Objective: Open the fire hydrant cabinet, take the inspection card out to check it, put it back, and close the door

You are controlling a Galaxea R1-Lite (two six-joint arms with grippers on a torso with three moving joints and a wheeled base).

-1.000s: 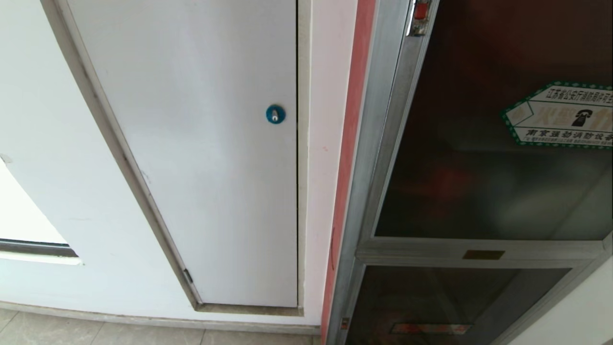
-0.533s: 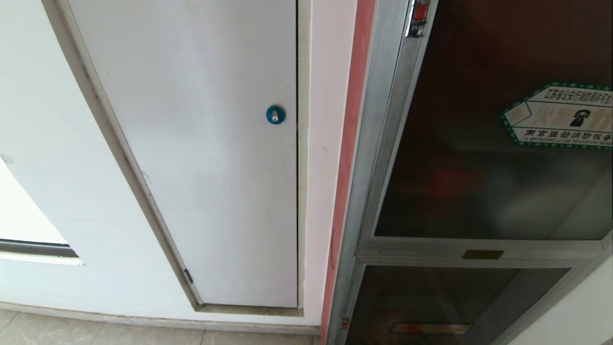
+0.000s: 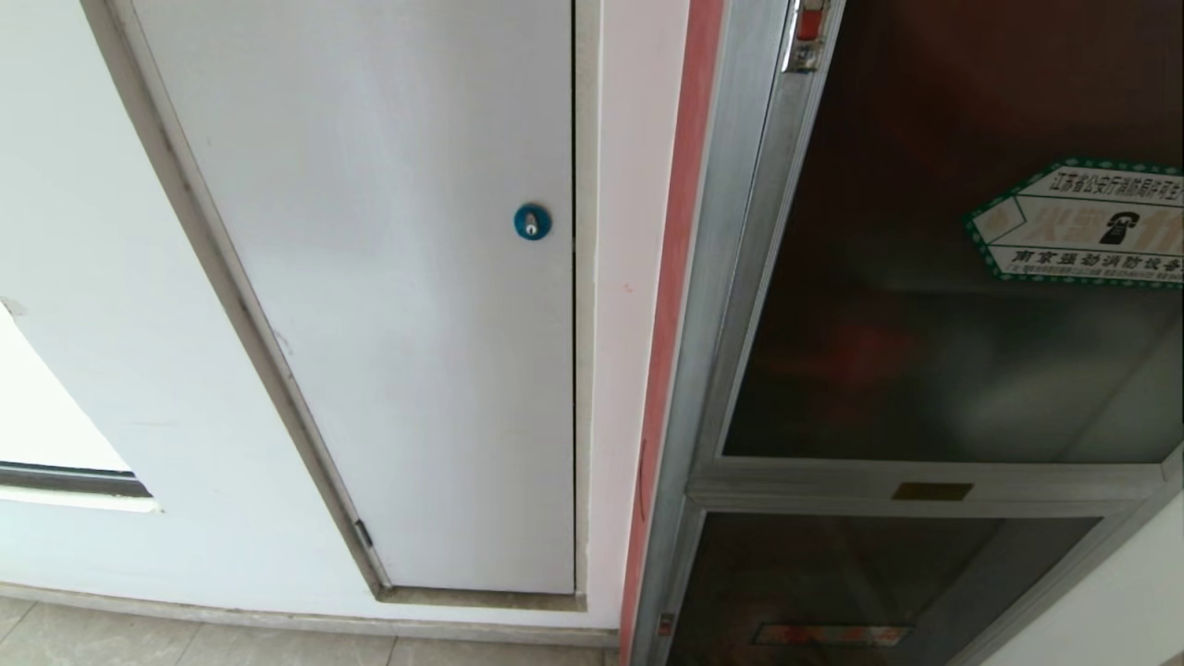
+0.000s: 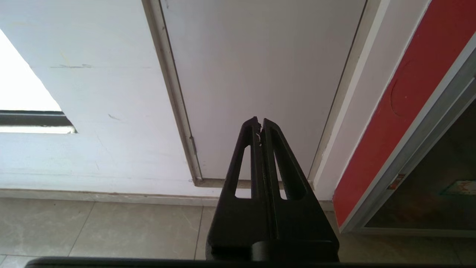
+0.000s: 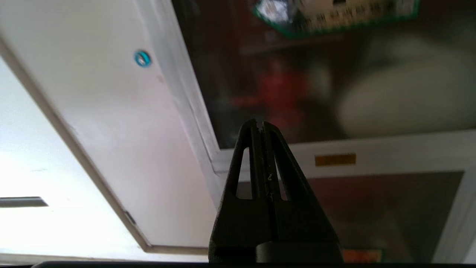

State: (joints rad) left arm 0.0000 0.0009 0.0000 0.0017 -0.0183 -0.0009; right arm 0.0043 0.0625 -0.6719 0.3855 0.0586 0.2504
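One fire hydrant cabinet (image 3: 740,277) stands in view, with two dark glass panels: the door (image 3: 925,277) above it and one lower panel (image 3: 860,583). Left of the cabinet is one white door (image 3: 388,296) with one blue lock (image 3: 532,221). One green-bordered sticker (image 3: 1082,222) sits on the door.

From the head view, the fire hydrant cabinet (image 3: 731,370) stands at 3 o'clock, with the plain panel door (image 3: 398,305) at 9 o'clock beside it, a strip of wall (image 3: 629,277) between them. The door (image 3: 925,305) fills the cabinet's upper part, above the lower panel (image 3: 832,583). A sticker (image 3: 1078,222) sits on the door toward 2 o'clock, the latch (image 3: 807,32) at 12 o'clock on its left edge. Something rounded seems to lie behind the glass. The floor (image 3: 185,638) runs along 7 o'clock.
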